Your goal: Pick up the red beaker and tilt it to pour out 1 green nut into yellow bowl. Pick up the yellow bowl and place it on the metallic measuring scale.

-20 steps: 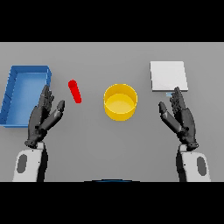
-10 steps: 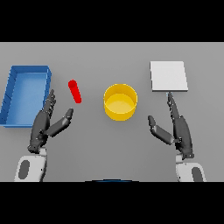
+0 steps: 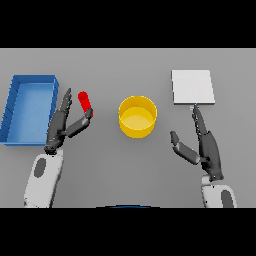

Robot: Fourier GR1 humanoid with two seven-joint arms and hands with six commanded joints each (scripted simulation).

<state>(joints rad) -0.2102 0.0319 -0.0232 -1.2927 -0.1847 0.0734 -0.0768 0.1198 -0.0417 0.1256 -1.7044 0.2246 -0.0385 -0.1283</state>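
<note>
The red beaker stands upright on the grey table, left of centre. My left hand is open just left of and below it, fingers straight, thumb tip close to the beaker. The yellow bowl stands at the table's middle; I see no nut in it. The metallic measuring scale is a pale square plate at the back right. My right hand is open in front of the scale, fingertips near its front edge, thumb spread toward the bowl.
A blue tray with raised walls lies at the far left, right beside my left hand.
The left hand has moved right and forward toward the red beaker. The right hand has turned its fingers straight up toward the scale and spread its thumb.
</note>
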